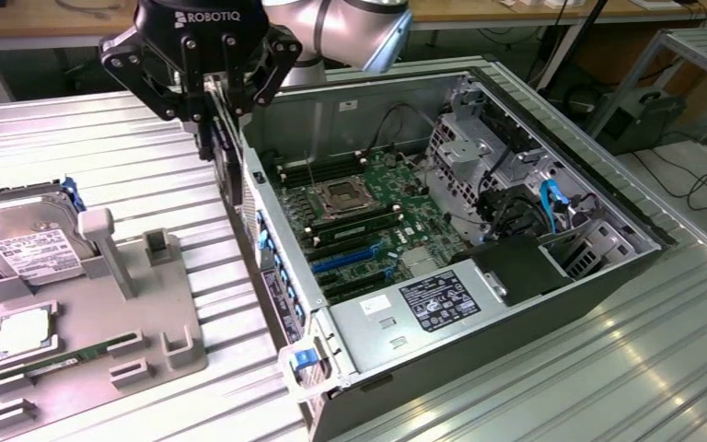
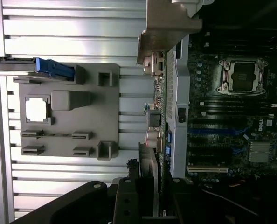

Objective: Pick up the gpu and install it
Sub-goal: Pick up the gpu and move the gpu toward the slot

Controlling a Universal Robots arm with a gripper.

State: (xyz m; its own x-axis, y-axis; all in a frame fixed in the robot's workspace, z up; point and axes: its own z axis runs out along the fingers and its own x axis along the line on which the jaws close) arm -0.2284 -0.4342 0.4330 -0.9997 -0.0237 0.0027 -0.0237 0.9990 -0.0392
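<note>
Picked up, not put in yet: grips the gpu (image 1: 221, 152) on its thin edge in the gripper (image 1: 221, 118), fingers closed most of the way on it, up over the computer case (image 1: 452, 368) wall on the exterior view's left, blue slots (image 1: 347, 256) inside bare. Shows the height above the case in the exterior view; looks down the card to its pale end bracket (image 2: 169, 32) and the gray tray (image 2: 64, 121) in the wrist view.

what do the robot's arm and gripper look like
The gripper is black, with ROBOTIQ in white capital letters across its body and jointed black jaws studded with small bolts. The arm behind it is smooth, rounded and silver-grey.
</note>
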